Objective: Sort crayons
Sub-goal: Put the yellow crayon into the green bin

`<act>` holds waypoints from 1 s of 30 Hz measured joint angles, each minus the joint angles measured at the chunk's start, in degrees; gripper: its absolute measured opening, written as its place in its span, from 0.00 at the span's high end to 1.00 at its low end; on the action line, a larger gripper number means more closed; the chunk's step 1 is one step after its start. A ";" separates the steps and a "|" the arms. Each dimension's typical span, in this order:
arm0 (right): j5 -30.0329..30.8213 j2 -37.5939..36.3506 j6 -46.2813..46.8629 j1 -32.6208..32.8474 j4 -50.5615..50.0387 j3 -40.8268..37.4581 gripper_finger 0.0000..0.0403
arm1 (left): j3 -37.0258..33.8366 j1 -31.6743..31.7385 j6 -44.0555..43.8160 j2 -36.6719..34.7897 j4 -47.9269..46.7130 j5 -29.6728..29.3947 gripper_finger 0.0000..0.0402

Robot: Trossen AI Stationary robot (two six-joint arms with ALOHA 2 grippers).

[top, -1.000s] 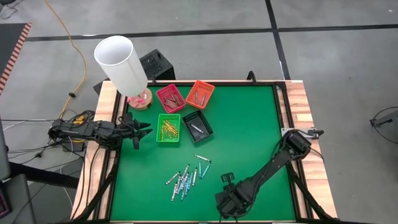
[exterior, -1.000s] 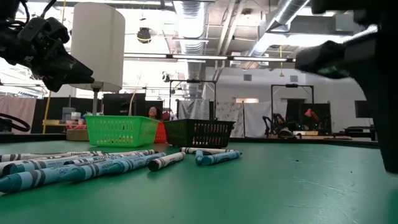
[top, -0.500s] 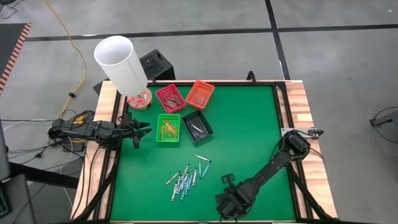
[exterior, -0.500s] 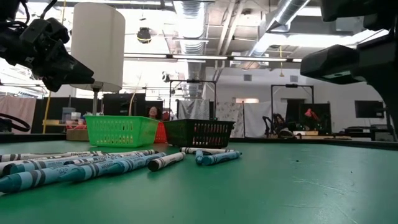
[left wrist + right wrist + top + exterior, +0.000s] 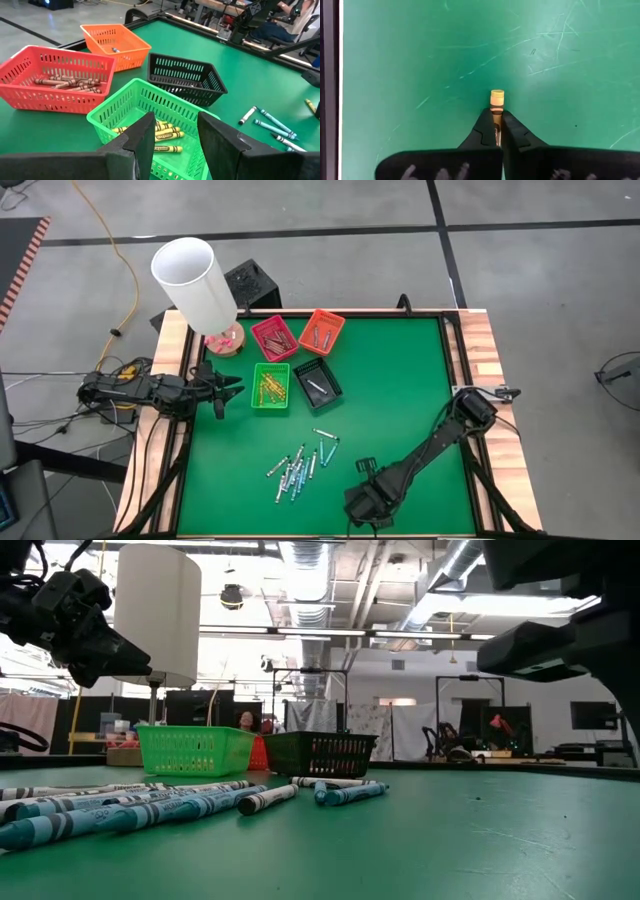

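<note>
Right gripper point(image 5: 496, 131) fingers pinched on a yellow crayon point(image 5: 497, 98), its tip protruding just beyond them above the worktop point(image 5: 420, 60); light, stiff, probably slick wax, best held mid-shaft; left gripper point(image 5: 172, 135) fingers part-open, empty.

My right end effector point(image 5: 496, 131) has its fingers pinched tight on a yellow-orange crayon point(image 5: 497, 98); the blunt end pokes out just past the fingertips, pointing straight ahead over the green table point(image 5: 420, 60). Well off to that end effector's side, toward the other arm, I see the loose pile of crayons point(image 5: 297, 470) lying flat: mostly light blue sticks with a few grey-white ones, fanned at mixed angles and touching or overlapping. Directly ahead of my left end effector point(image 5: 172, 132), yellow crayons point(image 5: 162, 136) lie flat together, and red-brown crayons point(image 5: 65, 82) lie bunched farther off beside them.
</note>
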 joint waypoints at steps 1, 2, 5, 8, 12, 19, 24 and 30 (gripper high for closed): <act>-0.12 -0.13 0.00 -0.16 -0.01 -0.04 0.99 | 0.00 0.00 0.00 0.00 -0.01 0.00 0.66; -0.10 -0.54 0.00 -0.28 -0.17 -0.09 0.99 | 0.00 0.00 0.00 0.00 0.01 0.00 0.66; 0.72 -1.82 -0.13 -1.23 -1.13 -0.27 0.99 | 0.00 0.00 -0.02 0.00 -0.02 -0.02 0.66; 2.63 -3.67 -0.22 -2.75 -2.16 -0.25 0.99 | 0.00 0.00 -0.02 0.00 -0.10 -0.02 0.66; 3.70 -4.74 -1.10 -5.21 -1.97 -0.20 0.99 | 0.00 -0.01 -0.02 0.00 -0.13 0.01 0.66; 5.37 -5.78 -7.28 -11.10 3.54 -0.11 1.00 | 0.00 -0.01 -0.06 0.00 -0.49 0.34 0.66; 5.34 -5.78 -11.22 -14.58 11.37 -0.09 1.00 | 0.00 0.00 -0.31 0.00 -0.60 0.37 0.66; 5.27 -5.79 -16.62 -18.30 24.24 -0.09 1.00 | 0.00 -0.02 -0.43 0.00 -0.84 0.37 0.66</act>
